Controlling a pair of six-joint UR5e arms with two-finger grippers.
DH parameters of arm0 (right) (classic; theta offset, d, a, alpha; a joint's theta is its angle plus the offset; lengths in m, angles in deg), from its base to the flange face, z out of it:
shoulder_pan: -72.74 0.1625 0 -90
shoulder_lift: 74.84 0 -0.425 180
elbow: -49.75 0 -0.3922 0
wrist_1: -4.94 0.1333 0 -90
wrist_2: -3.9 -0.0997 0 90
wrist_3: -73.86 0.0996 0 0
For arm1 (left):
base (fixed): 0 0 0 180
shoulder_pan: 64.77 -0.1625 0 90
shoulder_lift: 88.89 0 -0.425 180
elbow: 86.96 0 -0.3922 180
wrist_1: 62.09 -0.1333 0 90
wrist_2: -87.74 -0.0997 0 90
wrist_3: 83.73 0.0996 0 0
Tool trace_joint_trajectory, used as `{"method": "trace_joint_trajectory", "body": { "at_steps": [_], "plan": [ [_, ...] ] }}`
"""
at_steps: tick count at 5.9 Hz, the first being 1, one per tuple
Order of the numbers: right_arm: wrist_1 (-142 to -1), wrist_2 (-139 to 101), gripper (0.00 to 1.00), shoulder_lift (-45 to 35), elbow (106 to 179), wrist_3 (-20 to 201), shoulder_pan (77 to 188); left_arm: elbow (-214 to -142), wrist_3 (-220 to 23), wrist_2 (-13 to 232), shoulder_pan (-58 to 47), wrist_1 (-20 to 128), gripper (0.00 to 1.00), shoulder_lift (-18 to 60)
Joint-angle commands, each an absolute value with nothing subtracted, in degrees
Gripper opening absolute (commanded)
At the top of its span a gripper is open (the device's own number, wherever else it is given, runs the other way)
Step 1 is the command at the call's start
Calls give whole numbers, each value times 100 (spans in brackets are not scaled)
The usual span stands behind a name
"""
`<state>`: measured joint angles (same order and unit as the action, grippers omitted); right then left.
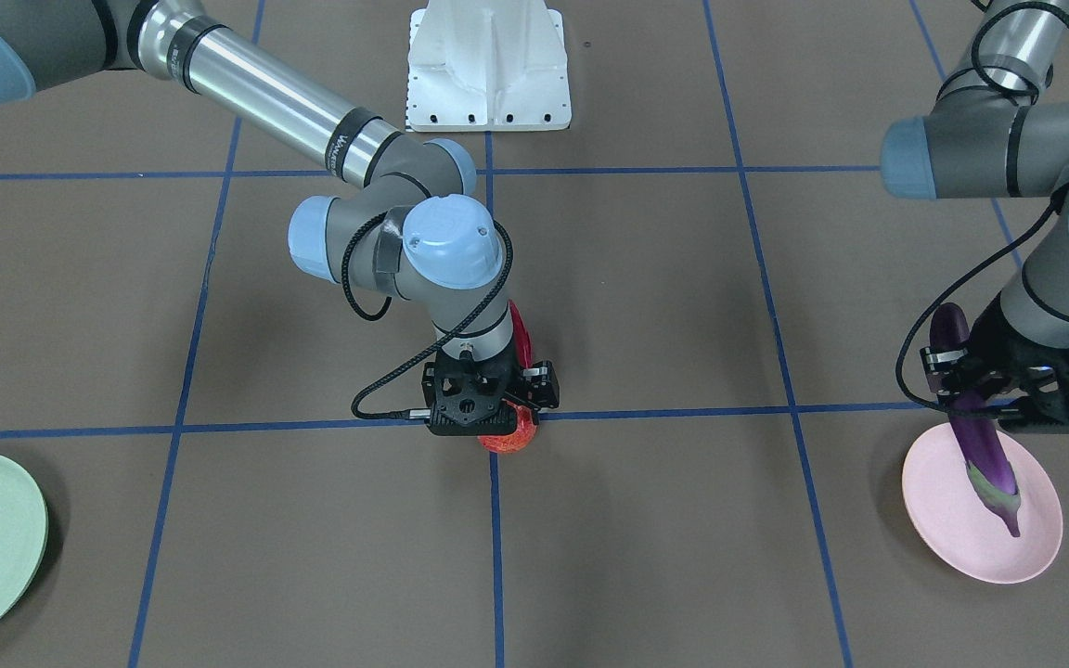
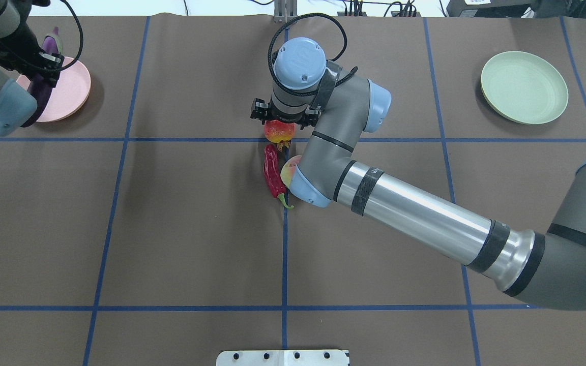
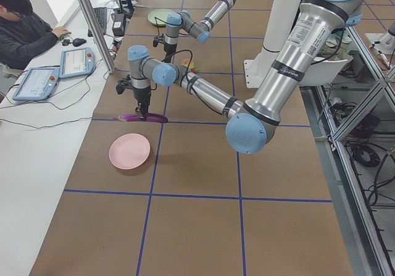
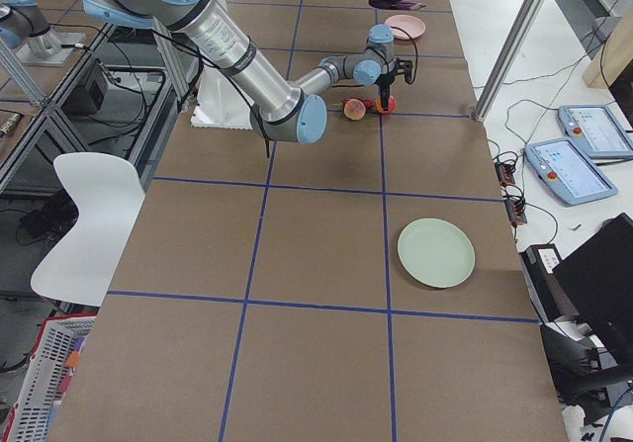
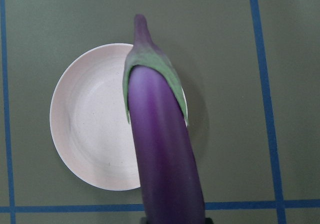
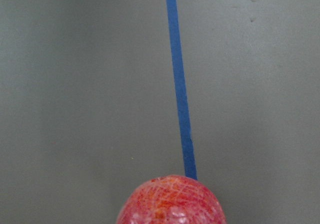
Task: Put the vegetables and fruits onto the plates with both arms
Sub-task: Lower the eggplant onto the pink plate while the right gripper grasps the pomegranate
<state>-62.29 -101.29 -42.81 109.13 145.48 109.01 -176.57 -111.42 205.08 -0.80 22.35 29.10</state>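
Observation:
My left gripper (image 1: 969, 394) is shut on the long purple eggplant (image 1: 985, 445) and holds it tilted above the pale pink plate (image 1: 980, 520). The left wrist view shows the eggplant (image 5: 160, 134) over the plate's (image 5: 90, 124) right half. My right gripper (image 1: 497, 417) is lowered onto the mottled red pomegranate (image 1: 508, 436) at the table's middle. Its fingers are hidden, so I cannot tell whether they are shut. The red chili (image 2: 271, 175) and the peach (image 2: 288, 170) lie just behind it, the peach partly under my right arm. The mint green plate (image 2: 524, 86) holds nothing.
The white base block (image 1: 488, 65) stands at the robot's side of the table. Blue tape lines cross the brown table top. An operator (image 3: 24, 23) sits with tablets beyond the table's edge on the plates' side.

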Motion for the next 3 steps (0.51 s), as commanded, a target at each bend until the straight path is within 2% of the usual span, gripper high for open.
{"method": "trace_joint_trajectory", "body": {
  "at_steps": [1,2,3],
  "plan": [
    [-6204,-10087,99,-4328,10847,14531,10852,-17652,-11142,20508,-78,2229,0,2915],
    [-5899,-10087,93,-4372,10637,14531,10851,-17618,-11142,20508,-70,2238,0,2915],
    [-5852,-10060,72,-4381,10574,14549,10860,-17461,-11124,20499,-70,2325,0,2923]
  ]
}}
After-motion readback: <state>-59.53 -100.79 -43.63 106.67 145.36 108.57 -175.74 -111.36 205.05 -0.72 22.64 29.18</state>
